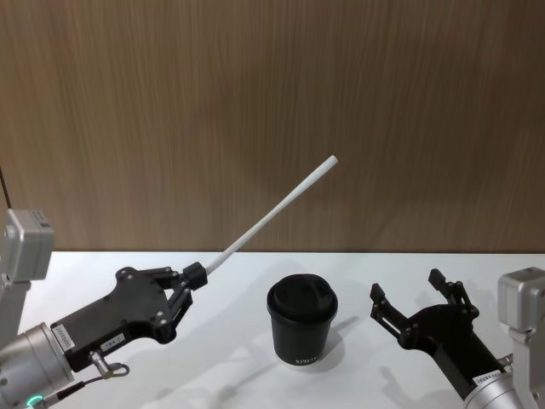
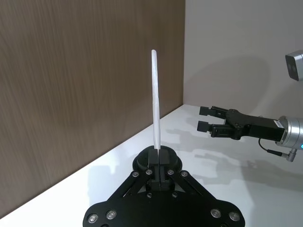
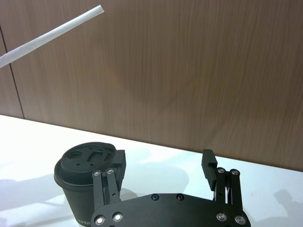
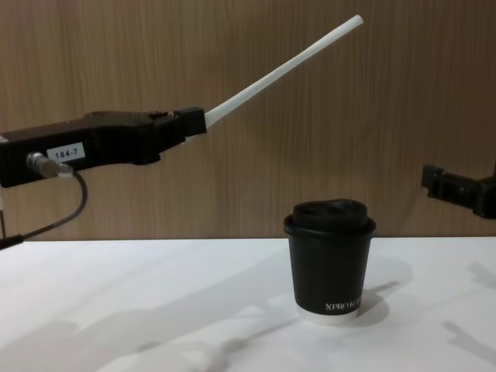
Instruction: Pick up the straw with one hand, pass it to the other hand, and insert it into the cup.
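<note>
Showing the pick-up done: a thin, straight white straw [image 1: 272,213] is clamped at its lower end by the labelled black left gripper [image 1: 194,277], slanting up beyond its tips. The black two-finger right gripper [image 1: 409,288] is held, jaws apart, beyond the black lidded paper cup [image 1: 302,328]. Handover and insertion are judged outstanding.
</note>
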`<move>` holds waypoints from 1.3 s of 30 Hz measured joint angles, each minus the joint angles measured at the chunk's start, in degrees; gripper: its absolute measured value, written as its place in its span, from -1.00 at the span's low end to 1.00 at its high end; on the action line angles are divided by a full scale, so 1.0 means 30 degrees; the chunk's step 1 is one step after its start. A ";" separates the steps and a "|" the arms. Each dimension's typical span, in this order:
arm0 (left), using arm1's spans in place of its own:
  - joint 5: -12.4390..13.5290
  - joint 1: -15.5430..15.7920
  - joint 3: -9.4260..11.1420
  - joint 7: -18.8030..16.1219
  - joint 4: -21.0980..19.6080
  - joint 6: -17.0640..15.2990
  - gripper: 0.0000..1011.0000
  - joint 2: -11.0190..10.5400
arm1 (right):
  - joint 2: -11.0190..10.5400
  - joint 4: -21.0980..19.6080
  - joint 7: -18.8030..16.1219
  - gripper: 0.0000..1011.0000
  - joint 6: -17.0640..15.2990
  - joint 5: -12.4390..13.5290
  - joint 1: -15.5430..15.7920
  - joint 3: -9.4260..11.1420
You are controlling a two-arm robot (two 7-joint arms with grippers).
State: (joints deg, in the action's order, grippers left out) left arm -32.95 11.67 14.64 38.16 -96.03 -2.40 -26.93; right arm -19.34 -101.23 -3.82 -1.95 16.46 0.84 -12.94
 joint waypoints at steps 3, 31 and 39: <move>-0.0036 0.0057 0.0070 0.0060 0.0044 0.0017 -0.99 0.0012 | 0.0000 0.0000 -0.0001 0.98 0.0000 0.0000 0.0000 0.0000; -0.0157 0.0264 0.0305 0.0274 0.0178 0.0066 -0.99 0.0053 | 0.1235 -0.2845 -0.0456 0.98 -0.5475 0.4205 -0.0763 0.0989; -0.0159 0.0277 0.0322 0.0291 0.0188 0.0066 -0.99 0.0053 | 0.2045 -0.3844 0.0180 0.98 -0.8983 0.6797 -0.1256 0.1696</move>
State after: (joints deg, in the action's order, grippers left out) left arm -33.43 12.50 15.61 39.03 -95.47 -2.20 -26.77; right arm -13.20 -112.76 -3.28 -28.90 36.85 -2.93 -7.85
